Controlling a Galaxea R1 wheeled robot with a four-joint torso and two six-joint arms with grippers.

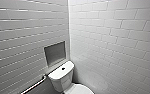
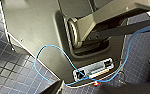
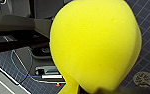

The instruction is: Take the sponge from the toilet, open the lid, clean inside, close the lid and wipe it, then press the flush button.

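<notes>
At corner [image 1: 70, 37], one toilet [image 1: 61, 78]; one sponge [image 3: 96, 45]

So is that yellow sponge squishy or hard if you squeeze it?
Probably squishy: the sponge bulges round and narrows where it's pinched. Likely very light, since its surface looks like foam with tiny pits. Probably not slippery either; it looks dull, not shiny.

Toilet [image 1: 62, 83] is sitting in the corner. Behind and left of the toilet, tiled wall [image 1: 16, 37] is boxing it in; grab bar [image 1: 34, 85] is sticking out low there. Right of the toilet, second wall [image 1: 116, 45] is leaving some room. Above the toilet's tank top [image 1: 58, 74], air is reading open up to the niche [image 1: 54, 53]. Sponge [image 3: 96, 45] is bulging wide off the right wrist.
</notes>
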